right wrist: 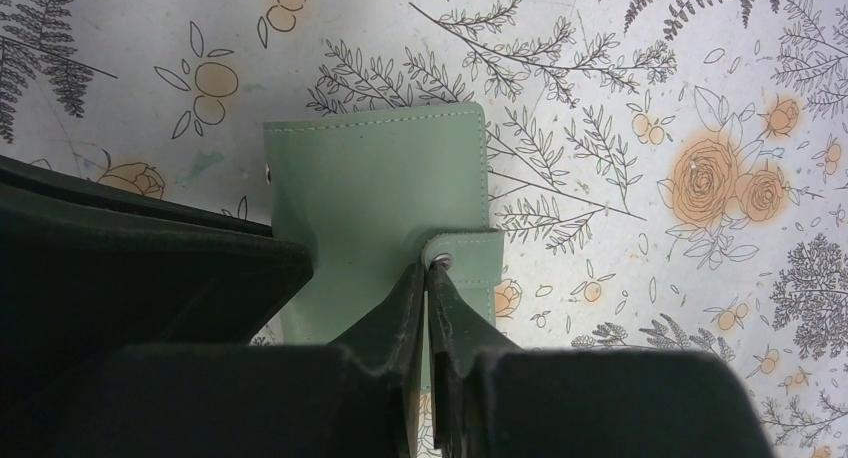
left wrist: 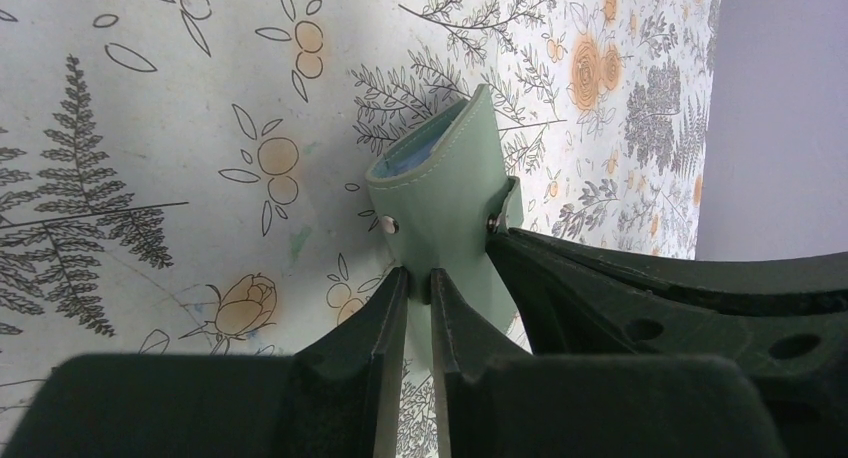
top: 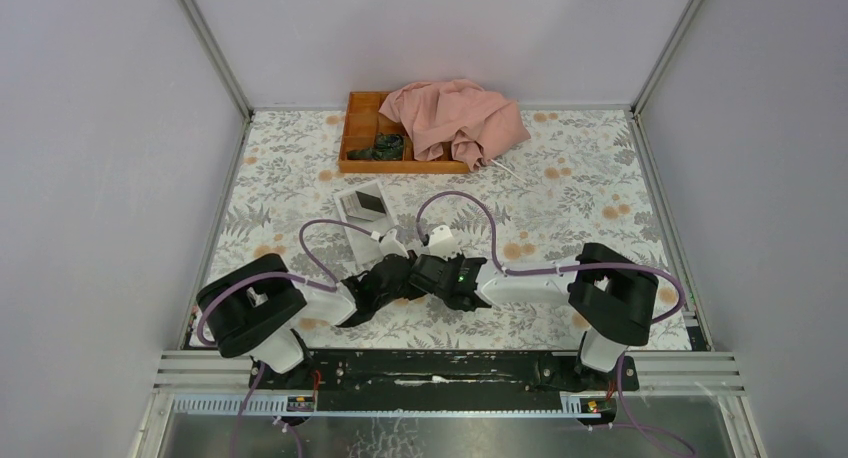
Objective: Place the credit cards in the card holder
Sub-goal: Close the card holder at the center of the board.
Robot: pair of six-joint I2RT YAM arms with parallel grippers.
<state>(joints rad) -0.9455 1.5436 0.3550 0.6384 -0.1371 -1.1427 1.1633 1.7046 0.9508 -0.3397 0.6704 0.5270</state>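
The card holder, a dull grey-green folded case, is held off the floral table between both grippers. My left gripper is shut on its side edge. Pale blue shows inside its open top end. In the right wrist view the card holder faces flat-on, and my right gripper is shut on its snap strap. From above, the left gripper and the right gripper meet tip to tip and hide the holder. No credit cards show as separate things.
A white open-topped box with something dark grey in it lies just beyond the grippers. An orange wooden tray stands at the back, half covered by a pink cloth. Grey walls close in the table on three sides.
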